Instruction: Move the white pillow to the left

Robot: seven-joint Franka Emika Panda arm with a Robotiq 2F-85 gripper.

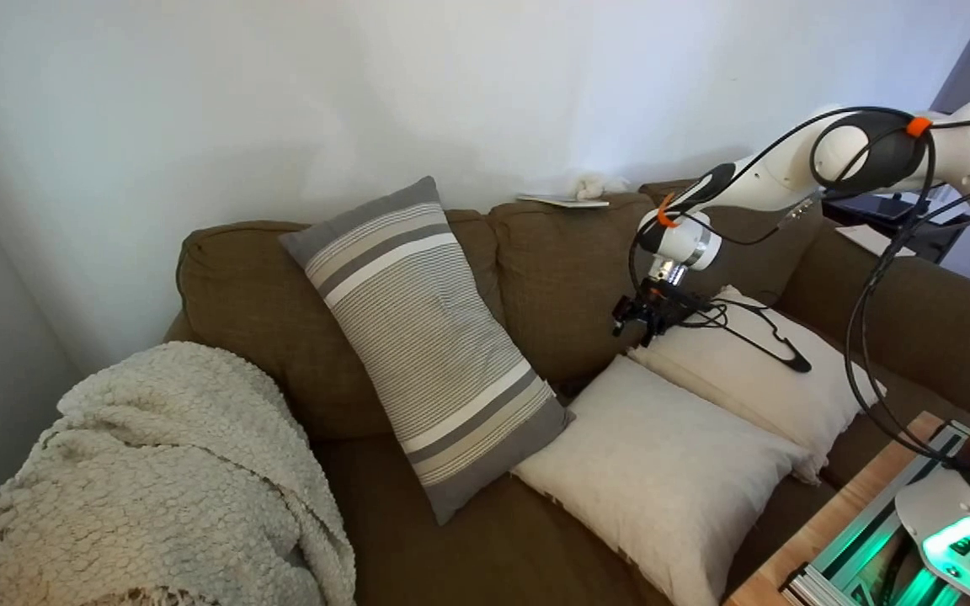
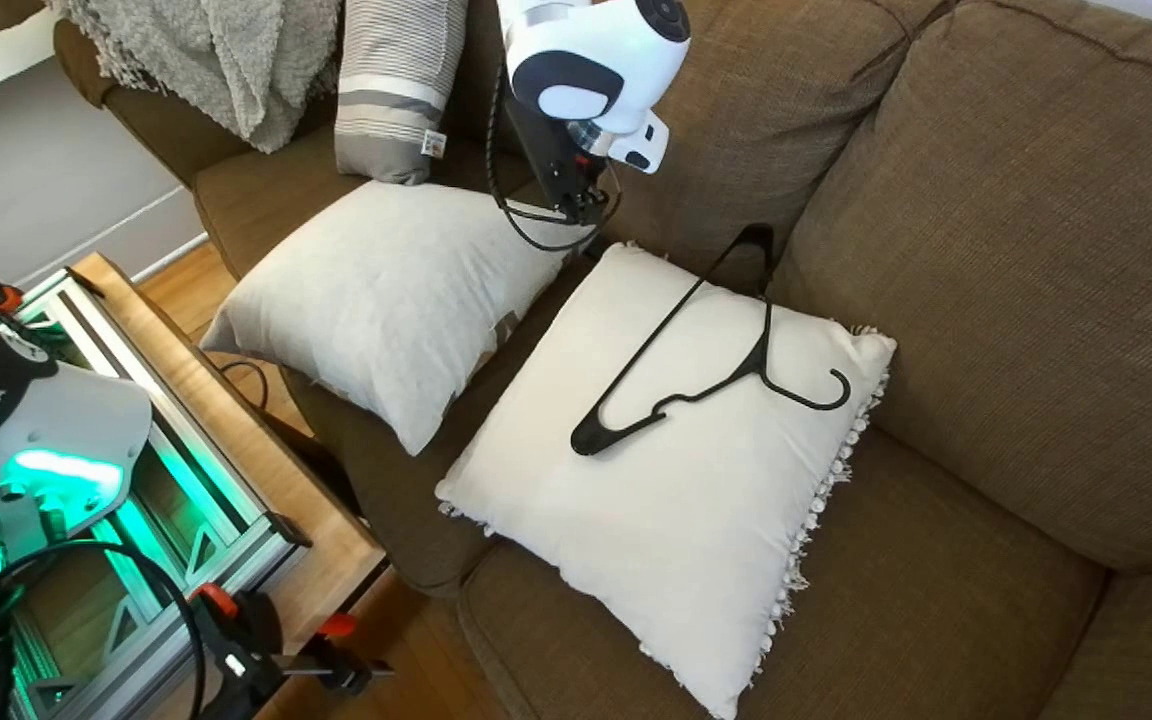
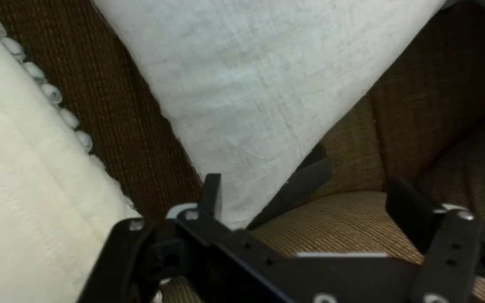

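Note:
The white pillow point(image 1: 662, 467) lies flat on the couch seat, plain on top, with some dark print along its lower edge. It also shows in an exterior view point(image 2: 391, 290), left of a fringed cream pillow. My gripper point(image 1: 632, 334) hangs pointing down near the pillow's rear corner, by the couch back. In the wrist view the gripper point(image 3: 305, 185) is open, jaws wide apart. The corner of the white pillow point(image 3: 242, 168) appears beside the left finger point(image 3: 211, 191); whether they touch, I cannot tell. Nothing is gripped. The pillow's tip is hidden behind the gripper body.
A black hanger point(image 2: 761, 365) lies on the fringed cream pillow point(image 2: 656, 520). A grey striped pillow point(image 1: 434, 337) leans on the couch back, its lower end against the white pillow. A fleecy blanket point(image 1: 173, 471) covers the couch arm. The wooden robot stand point(image 2: 326, 540) borders the seat.

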